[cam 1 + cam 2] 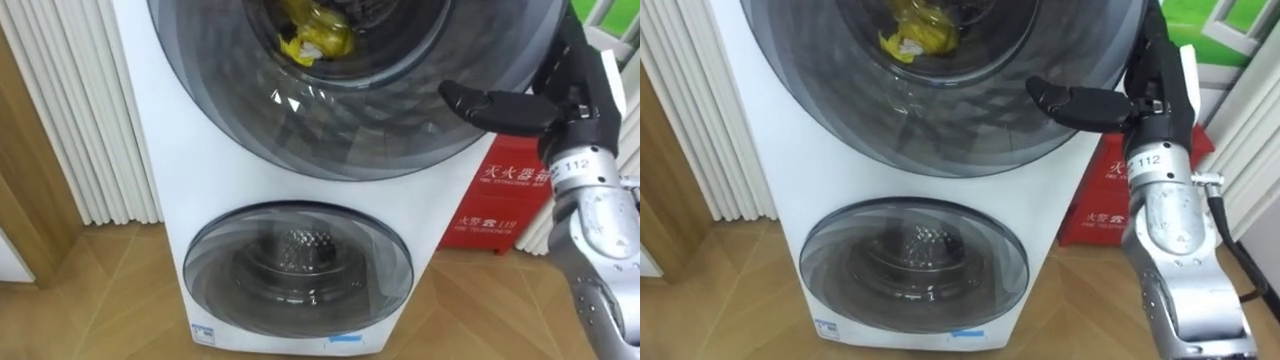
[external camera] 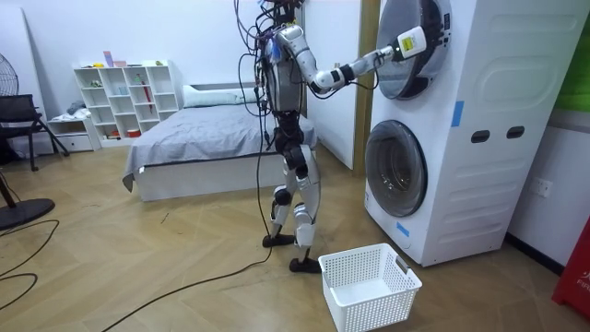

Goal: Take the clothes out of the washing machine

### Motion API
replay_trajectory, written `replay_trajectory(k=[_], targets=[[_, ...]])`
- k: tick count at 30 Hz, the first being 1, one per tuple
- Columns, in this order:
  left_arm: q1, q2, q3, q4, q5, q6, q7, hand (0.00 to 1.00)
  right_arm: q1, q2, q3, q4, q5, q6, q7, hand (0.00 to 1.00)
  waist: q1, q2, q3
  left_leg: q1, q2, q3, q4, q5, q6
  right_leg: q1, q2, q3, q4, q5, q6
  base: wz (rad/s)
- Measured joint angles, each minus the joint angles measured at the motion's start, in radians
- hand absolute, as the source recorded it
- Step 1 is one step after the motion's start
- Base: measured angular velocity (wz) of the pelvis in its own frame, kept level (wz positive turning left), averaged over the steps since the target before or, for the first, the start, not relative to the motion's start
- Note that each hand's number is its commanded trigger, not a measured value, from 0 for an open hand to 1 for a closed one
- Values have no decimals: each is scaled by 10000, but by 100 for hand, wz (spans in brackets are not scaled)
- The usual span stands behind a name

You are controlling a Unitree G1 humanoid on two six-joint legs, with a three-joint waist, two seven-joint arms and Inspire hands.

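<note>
Left eye view: the yellow cloth (image 1: pixel 310 35) lies in the upper drum at the top centre, ringed by the glossy dark round door (image 1: pixel 330 130) of the white washing machine (image 1: pixel 200 180). The right hand (image 1: pixel 565 100) rests against that door's right rim, upper right; whether it grips cannot be told. A second smoked-glass door (image 1: pixel 300 270) sits below, showing a perforated metal drum. A red box (image 1: pixel 505 200) stands right of the machine and a white ribbed panel (image 1: pixel 70 110) left. In the room view a white mesh basket (image 2: pixel 369 300) sits on the wooden floor at lower centre.

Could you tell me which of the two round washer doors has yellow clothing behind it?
The upper door: yellow clothing shows through its glass, while the lower door shows a bare metal drum.
</note>
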Motion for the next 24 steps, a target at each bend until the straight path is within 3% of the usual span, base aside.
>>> replay_trajectory(k=[5,10,15,17,21,24], targets=[[0,76,-338,132,-16,-132,108,0,946,37,246,-1254,-2,-16,220,0,-19,41,16,173,25,305,-5,5,6,56,72,208,-11,1,-2,-14],[39,80,-485,241,-21,-161,493,0,1900,588,374,-2490,37,-180,759,0,-249,110,63,239,82,497,-80,-6,-10,55,114,249,-12,-9,-16,-7],[52,104,-799,258,-13,-193,588,0,2538,694,513,-3110,179,-397,1133,0,-245,144,84,240,145,525,-67,-88,-84,38,237,410,6,-54,30,-2],[84,109,-851,264,-2,-197,594,0,2639,717,637,-3238,181,-441,1208,0,-245,139,78,256,157,576,-46,-96,-98,29,282,516,13,-31,-1,-12],[149,119,-1086,262,-17,-293,656,0,3118,1278,894,-3909,276,-574,1534,0,-277,196,52,253,234,837,-30,-127,-153,-50,329,628,-1,90,-155,-18],[106,120,-1260,261,-18,-553,671,0,3214,1478,1035,-3967,338,-731,1720,0,-349,246,44,256,265,856,-25,-126,-180,-67,372,671,2,131,-223,-4]])
